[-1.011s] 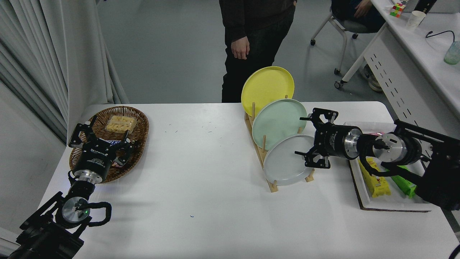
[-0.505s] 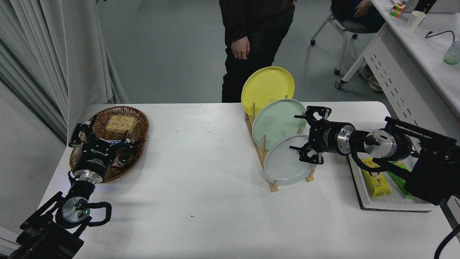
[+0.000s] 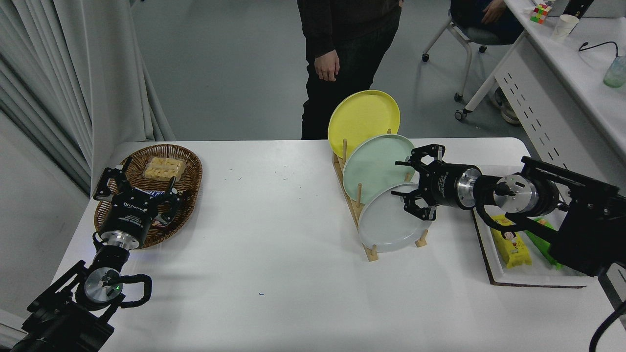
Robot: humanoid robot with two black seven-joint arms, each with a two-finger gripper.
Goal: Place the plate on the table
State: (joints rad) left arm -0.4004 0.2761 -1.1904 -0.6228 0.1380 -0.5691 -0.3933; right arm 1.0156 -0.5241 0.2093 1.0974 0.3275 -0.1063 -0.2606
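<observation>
The pale grey plate point(image 3: 386, 225) stands on edge in the front slot of a wooden rack point(image 3: 364, 244) on the white table point(image 3: 274, 254). Behind it in the rack lean a mint green plate point(image 3: 374, 166) and a yellow plate point(image 3: 362, 120). My right gripper point(image 3: 407, 181) is open at the grey plate's upper right rim, its fingers spread above and below that edge, with nothing clamped. My left gripper point(image 3: 134, 188) is parked at the lower left over a wicker basket, fingers open.
A wicker basket point(image 3: 188, 195) with a snack pack sits at the left. A white tray point(image 3: 494, 264) holding yellow and green packets lies at the right under my right arm. A person point(image 3: 342, 49) stands at the far edge behind the rack.
My right gripper has moved left and slightly up, from beside the grey plate's right edge to its upper right rim. The left arm has not moved.
</observation>
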